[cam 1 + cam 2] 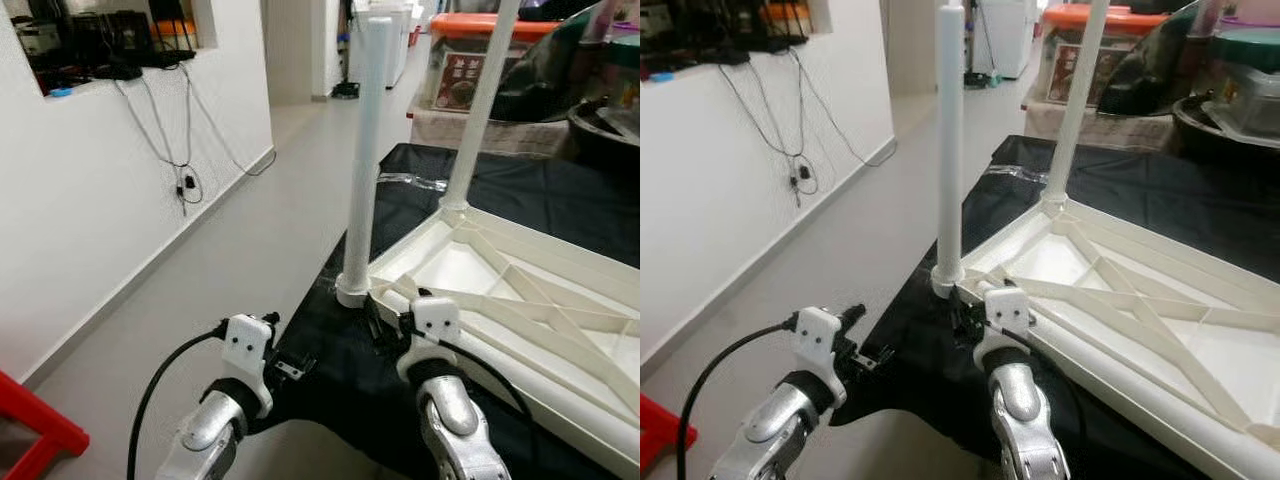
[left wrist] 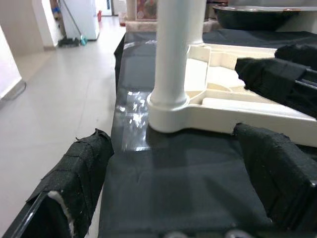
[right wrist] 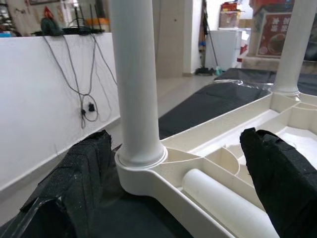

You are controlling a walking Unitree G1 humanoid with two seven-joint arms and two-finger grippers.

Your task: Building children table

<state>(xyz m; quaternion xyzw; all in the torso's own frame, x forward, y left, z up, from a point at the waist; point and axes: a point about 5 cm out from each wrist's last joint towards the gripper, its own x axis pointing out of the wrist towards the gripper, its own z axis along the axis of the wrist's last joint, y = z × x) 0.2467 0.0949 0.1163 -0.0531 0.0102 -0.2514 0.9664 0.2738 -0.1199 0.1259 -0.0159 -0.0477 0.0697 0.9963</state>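
Observation:
The white children's table (image 1: 520,300) lies upside down on a black cloth (image 1: 340,380). Two of its white legs stand upright: the near leg (image 1: 364,150) in the corner socket (image 1: 352,292) and the far leg (image 1: 480,100) behind it. My right gripper (image 1: 385,325) is open just in front of the near socket; in the right wrist view the near leg (image 3: 136,74) stands between its black fingers (image 3: 79,173). My left gripper (image 1: 295,365) is open, low over the cloth left of that corner, facing the socket (image 2: 168,114).
A white wall (image 1: 90,200) with hanging cables runs along my left, with grey floor (image 1: 250,250) beside the cloth's edge. A red object (image 1: 30,430) sits at the lower left. Behind the table stand an orange-lidded box (image 1: 480,60) and a dark pot (image 1: 605,130).

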